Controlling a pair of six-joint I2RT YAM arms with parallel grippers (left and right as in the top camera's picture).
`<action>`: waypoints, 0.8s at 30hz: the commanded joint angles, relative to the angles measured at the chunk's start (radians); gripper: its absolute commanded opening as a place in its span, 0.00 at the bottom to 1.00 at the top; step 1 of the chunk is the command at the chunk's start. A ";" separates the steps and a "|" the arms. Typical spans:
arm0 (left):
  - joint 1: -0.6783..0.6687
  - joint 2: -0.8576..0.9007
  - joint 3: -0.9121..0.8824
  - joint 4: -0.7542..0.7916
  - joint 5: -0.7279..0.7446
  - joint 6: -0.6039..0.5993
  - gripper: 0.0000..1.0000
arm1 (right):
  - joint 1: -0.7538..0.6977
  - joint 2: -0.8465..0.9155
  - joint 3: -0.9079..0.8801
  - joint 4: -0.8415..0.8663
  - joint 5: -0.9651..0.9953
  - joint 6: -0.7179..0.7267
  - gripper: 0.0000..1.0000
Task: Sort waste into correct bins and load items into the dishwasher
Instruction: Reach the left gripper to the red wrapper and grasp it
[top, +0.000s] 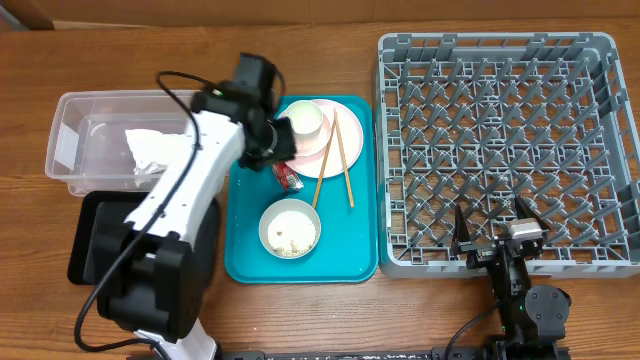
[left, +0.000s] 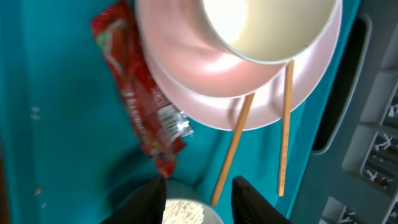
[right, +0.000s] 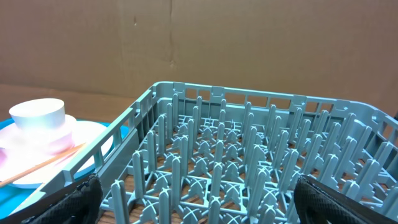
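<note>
A red wrapper (left: 140, 106) lies on the teal tray (top: 355, 235) beside the pink plate (left: 249, 93); a white cup (left: 267, 25) stands on that plate. My left gripper (left: 198, 186) hovers just past the wrapper's end, open, with nothing between its fingers (left: 149, 202). Below it is a white bowl (top: 290, 228) holding rice scraps. In the overhead view the left gripper (top: 283, 158) sits over the wrapper (top: 287, 177). A crumpled tissue (top: 150, 150) lies in the clear tub (top: 75, 120). My right gripper (top: 497, 230) stands wide open at the near edge of the grey dish rack (top: 510, 150).
Two wooden chopsticks (top: 340, 160) rest across the plate and the tray. The black tray (top: 85, 240) lies in front of the tub, mostly under my left arm. A cardboard wall (right: 186, 43) stands behind the rack (right: 249, 155).
</note>
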 joint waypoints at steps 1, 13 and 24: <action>-0.016 -0.014 -0.048 0.040 0.008 0.004 0.37 | 0.002 -0.011 -0.011 0.006 -0.005 0.003 1.00; -0.016 -0.014 -0.104 0.058 -0.153 -0.107 0.33 | 0.002 -0.011 -0.011 0.006 -0.005 0.003 1.00; -0.016 -0.014 -0.255 0.238 -0.145 -0.181 0.38 | 0.002 -0.011 -0.011 0.006 -0.005 0.003 1.00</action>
